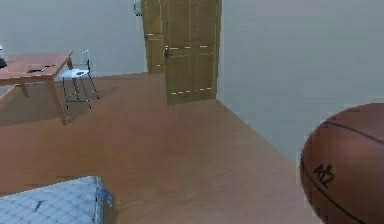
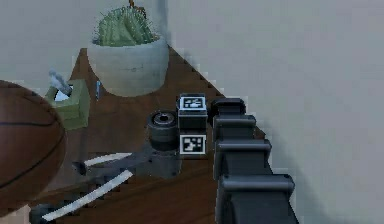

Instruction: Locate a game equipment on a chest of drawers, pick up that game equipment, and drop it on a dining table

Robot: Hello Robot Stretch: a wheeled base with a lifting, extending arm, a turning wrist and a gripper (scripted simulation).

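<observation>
The basketball [image 2: 25, 140], orange-brown with dark seams, is showing beside a dark wooden surface [image 2: 187, 85], bulging in from the arm side view's left edge. Just beyond the basketball a greenish tissue box [image 2: 68, 105] is standing with a white sheet poking out. Beyond that, farther from the basketball, a spiky green potted plant [image 2: 125, 55] is sitting upright in a round white pot.

The dark, squared arm [image 2: 245, 160] is reaching in over the surface to the right of the basketball, carrying two white marker squares [image 2: 192, 122] at its far end. The gripper [image 2: 68, 188] is pointing its two thin pale fingers toward the basketball, their tips lying just beside its lower curve. I cannot tell whether the gripper is touching the basketball or holding anything, since the surface is lying right behind the fingers.

In the forward view the basketball is filling the lower right corner. Well apart from it, across the bare wooden floor [image 1: 170, 140], a dining table [image 1: 35, 68] is standing with a chair [image 1: 78, 78] beside it. A wooden door [image 1: 185, 50] is standing in the far wall, between the basketball and the dining table. The corner of a bed [image 1: 55, 203] is showing low down, opposite the basketball.
</observation>
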